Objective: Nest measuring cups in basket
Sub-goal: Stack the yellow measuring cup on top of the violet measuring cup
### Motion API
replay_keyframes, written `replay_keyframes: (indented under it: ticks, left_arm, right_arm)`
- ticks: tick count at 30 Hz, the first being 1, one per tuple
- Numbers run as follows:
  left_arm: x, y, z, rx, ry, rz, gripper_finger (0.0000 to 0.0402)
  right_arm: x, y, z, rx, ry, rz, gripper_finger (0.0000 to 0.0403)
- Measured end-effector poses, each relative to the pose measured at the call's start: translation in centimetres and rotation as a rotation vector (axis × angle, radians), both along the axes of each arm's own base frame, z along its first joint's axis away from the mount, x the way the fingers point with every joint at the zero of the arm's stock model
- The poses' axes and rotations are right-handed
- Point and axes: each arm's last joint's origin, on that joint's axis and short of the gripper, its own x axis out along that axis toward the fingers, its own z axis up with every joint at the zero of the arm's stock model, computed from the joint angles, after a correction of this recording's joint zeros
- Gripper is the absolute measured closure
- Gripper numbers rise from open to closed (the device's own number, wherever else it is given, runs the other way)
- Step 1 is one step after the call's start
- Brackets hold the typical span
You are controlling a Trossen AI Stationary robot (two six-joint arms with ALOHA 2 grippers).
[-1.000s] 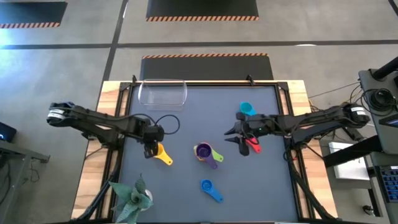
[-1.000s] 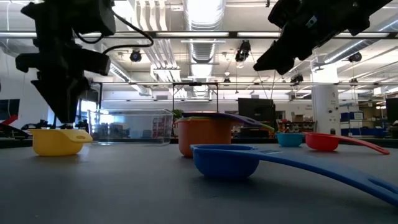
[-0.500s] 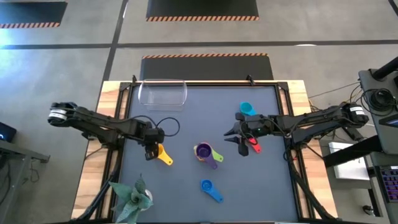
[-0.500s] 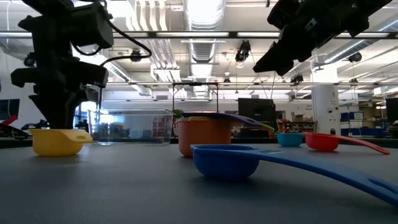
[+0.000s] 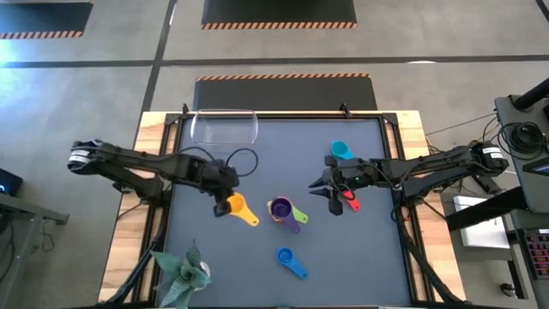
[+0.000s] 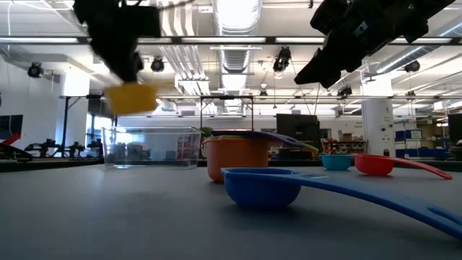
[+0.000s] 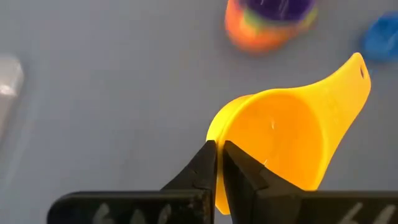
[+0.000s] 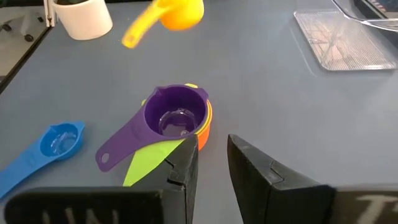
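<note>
My left gripper (image 5: 224, 204) is shut on the yellow measuring cup (image 7: 280, 137), which hangs above the table left of a stack (image 5: 281, 209) of purple, orange and green cups. My right gripper (image 8: 212, 158) hovers open near the red cup (image 5: 350, 203), with nothing between its fingers. The blue cup (image 5: 290, 260) lies near the front, and the teal cup (image 5: 340, 151) lies behind the right gripper. The clear basket (image 5: 225, 127) stands at the far left of the mat. My left gripper pinches the yellow cup's wall at the rim (image 7: 214, 134), on the side opposite the handle (image 7: 348, 81), one finger inside the bowl and one outside. The fingers come from above, slanting down. The cup (image 6: 131, 97) is lifted clear of the table, with its handle pointing away from the gripper.
A small plant in a white pot (image 5: 183, 271) stands at the near left corner. Bare grey mat (image 5: 257, 163) lies between the basket and the stack.
My left gripper has shut on the yellow cup's rim, lifted it clear of the table and carried it right, toward the stacked cups.
</note>
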Motion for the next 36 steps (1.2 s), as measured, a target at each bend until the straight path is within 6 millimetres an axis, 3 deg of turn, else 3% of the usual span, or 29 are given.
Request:
replay_keyframes:
  ticks: [5,9,16,22,29,36]
  left_arm:
    - [2.2,0.1,3.7,0.033,-0.115,0.018,0.0401]
    - [4.5,0.3,4.3,0.029,-0.119,0.028,0.0401]
    - [9.4,0.9,0.7,-0.062,-0.023,-0.040,0.0401]
    - [12.9,2.3,-2.1,-0.185,-0.076,-0.077,0.0401]
    - [14.1,4.2,-4.2,-0.223,-0.064,-0.021,0.0401]
    - [14.4,4.5,-5.7,-0.237,-0.021,-0.018,0.0388]
  right_arm:
    - [0.0,0.0,0.0,0.000,-0.002,0.000,0.0325]
    - [-0.1,0.0,0.2,0.000,-0.010,0.000,0.0324]
    - [-1.8,0.0,2.0,0.001,-0.066,0.000,0.0333]
    - [-3.2,0.0,2.4,0.012,-0.097,-0.005,0.0335]
    - [-4.0,-0.1,1.9,0.012,-0.097,-0.006,0.0335]
    - [-4.0,-0.1,2.0,0.013,-0.103,-0.006,0.0335]
